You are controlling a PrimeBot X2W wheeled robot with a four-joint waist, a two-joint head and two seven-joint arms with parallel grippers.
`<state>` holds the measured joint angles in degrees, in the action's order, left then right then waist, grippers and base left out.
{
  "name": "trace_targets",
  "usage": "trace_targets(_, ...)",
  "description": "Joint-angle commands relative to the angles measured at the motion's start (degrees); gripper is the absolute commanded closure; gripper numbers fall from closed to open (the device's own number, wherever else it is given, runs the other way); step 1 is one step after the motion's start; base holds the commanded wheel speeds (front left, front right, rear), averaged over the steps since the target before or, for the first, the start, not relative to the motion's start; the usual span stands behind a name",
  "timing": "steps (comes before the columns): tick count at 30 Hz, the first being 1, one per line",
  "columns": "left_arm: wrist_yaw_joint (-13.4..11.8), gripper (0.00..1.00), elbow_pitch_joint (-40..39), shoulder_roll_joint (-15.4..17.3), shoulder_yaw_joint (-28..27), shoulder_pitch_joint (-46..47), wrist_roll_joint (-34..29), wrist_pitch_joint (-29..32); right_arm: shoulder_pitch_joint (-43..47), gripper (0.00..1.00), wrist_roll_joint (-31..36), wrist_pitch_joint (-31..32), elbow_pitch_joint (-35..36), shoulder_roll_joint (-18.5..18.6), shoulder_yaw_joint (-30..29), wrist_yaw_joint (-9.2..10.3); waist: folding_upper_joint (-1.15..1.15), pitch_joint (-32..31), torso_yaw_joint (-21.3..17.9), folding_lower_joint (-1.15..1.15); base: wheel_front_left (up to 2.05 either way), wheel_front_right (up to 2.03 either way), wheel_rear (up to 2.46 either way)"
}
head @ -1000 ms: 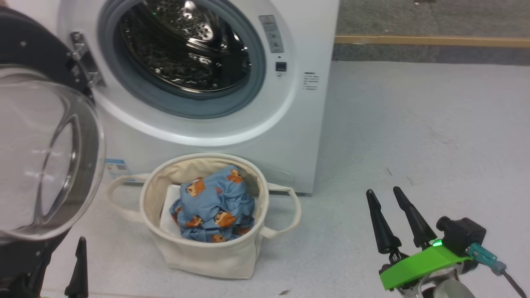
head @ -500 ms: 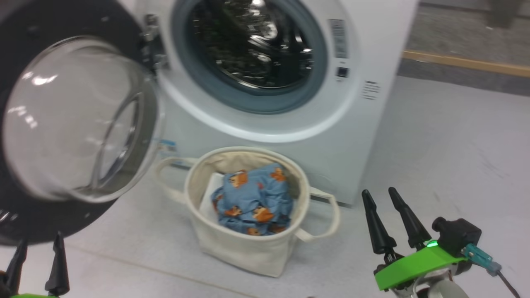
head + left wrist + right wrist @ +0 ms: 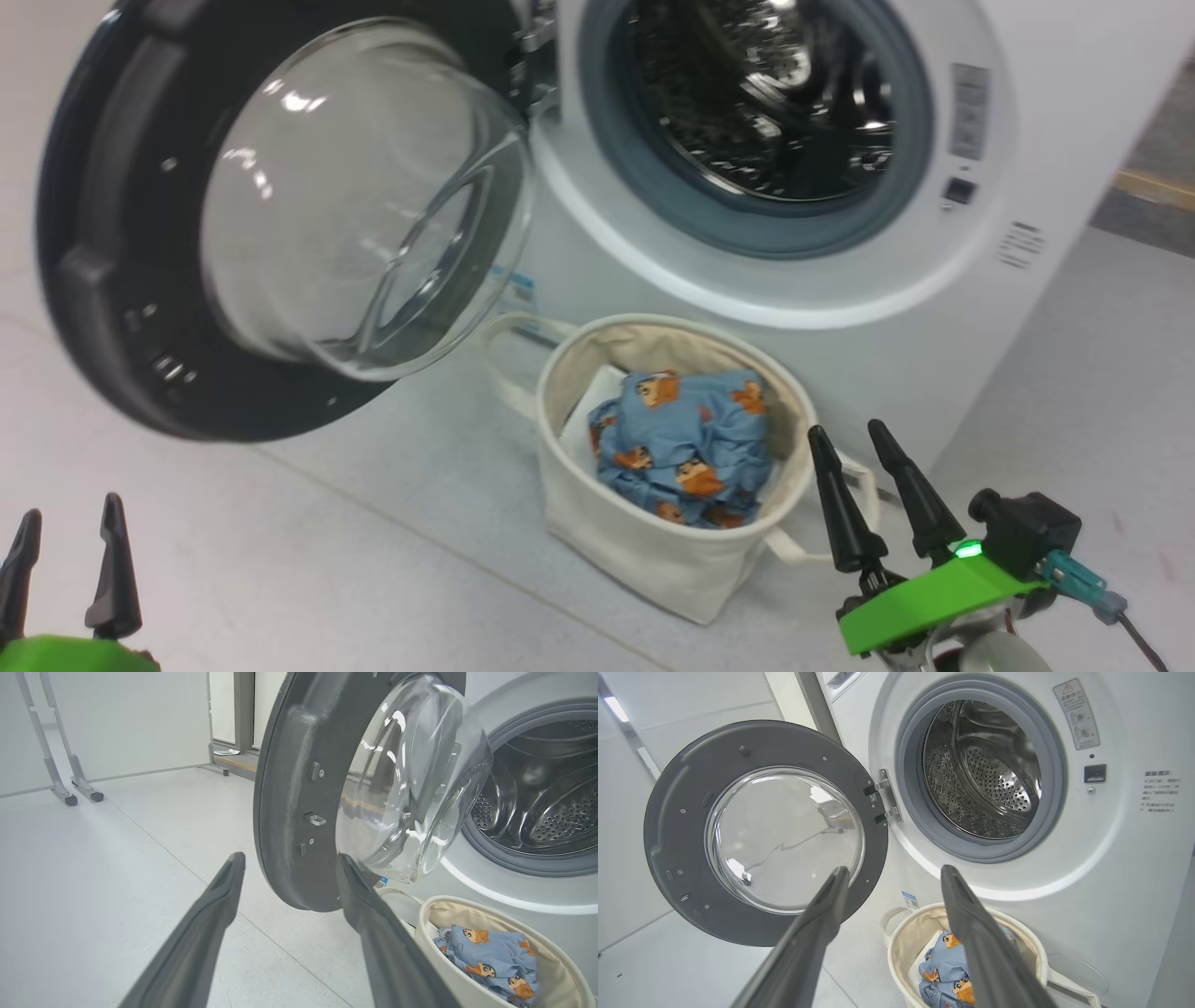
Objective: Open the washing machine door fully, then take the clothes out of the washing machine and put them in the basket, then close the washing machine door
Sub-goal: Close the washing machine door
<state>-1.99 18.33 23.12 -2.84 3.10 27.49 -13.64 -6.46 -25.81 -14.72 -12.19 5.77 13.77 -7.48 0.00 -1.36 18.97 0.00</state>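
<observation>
Left gripper (image 3: 67, 513): wide, empty.
Right gripper (image 3: 845, 429): wide, empty.
Washing machine door (image 3: 93, 280): swung open.
Clothes (image 3: 686, 448): bunched inside basket (image 3: 635, 551).

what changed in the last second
The head camera swung left, bringing the whole washing machine door into view; nothing was gripped or released. The door stays open, the clothes stay in the basket, the left pincer and right pincer stay open and empty.

Washing machine door (image 3: 672, 826) hanging swung wide on hinges (image 3: 882, 802) beside washing machine (image 3: 1064, 896), steel drum (image 3: 985, 779) showing. Blue clothes (image 3: 943, 966) lying bunched in basket (image 3: 903, 945), sitting on floor (image 3: 668, 970) just beside machine front, below drum. Right gripper (image 3: 894, 869) fingers standing spread apart.
</observation>
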Motion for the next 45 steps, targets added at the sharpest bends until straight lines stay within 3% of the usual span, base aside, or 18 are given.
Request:
trace_targets(1,-0.08,0.0,-1.23,1.91,-2.95,3.85,0.52,-0.31,-0.67,0.0,-0.11,-0.28,2.17,-0.01,1.07,-0.01,0.0,0.77,1.79,0.0,0.0,0.0,0.0)
trace_targets(12,1.06,0.0,0.36,1.91,-3.46,5.0,2.55,-0.27,-0.33,0.0,-0.36,-0.28,1.92,0.0,1.41,-0.01,0.0,0.52,4.05,0.0,0.0,0.0,0.0)
trace_targets(13,1.29,1.0,0.58,2.04,-3.35,4.97,2.72,0.09,-0.31,0.0,-0.39,-0.28,1.88,-0.03,1.46,-0.01,0.0,0.4,4.08,0.0,0.0,0.0,0.0)
trace_targets(20,3.8,1.0,1.97,4.12,-6.14,7.94,8.1,3.85,-0.54,0.0,-0.44,-0.28,1.63,0.08,1.77,-0.01,0.0,0.44,3.79,0.0,0.0,0.0,0.0)
trace_targets(29,7.53,1.0,4.89,7.66,-12.18,14.03,21.06,12.51,-0.7,0.0,-0.32,-0.28,1.26,0.68,2.12,-0.01,0.0,1.14,3.7,0.0,0.0,0.0,0.0)
trace_targets(40,9.23,1.0,13.83,9.23,-15.11,25.57,41.66,32.87,-0.6,0.0,-0.28,-0.28,1.02,2.46,2.77,-0.01,0.0,1.56,5.69,0.0,0.0,0.0,0.0)
trace_targets(45,9.19,1.0,22.9,10.74,-16.41,31.13,46.92,39.26,-0.82,0.0,-0.09,-0.28,1.08,3.23,3.14,-0.01,0.0,2.37,6.16,0.0,0.0,0.0,0.0)
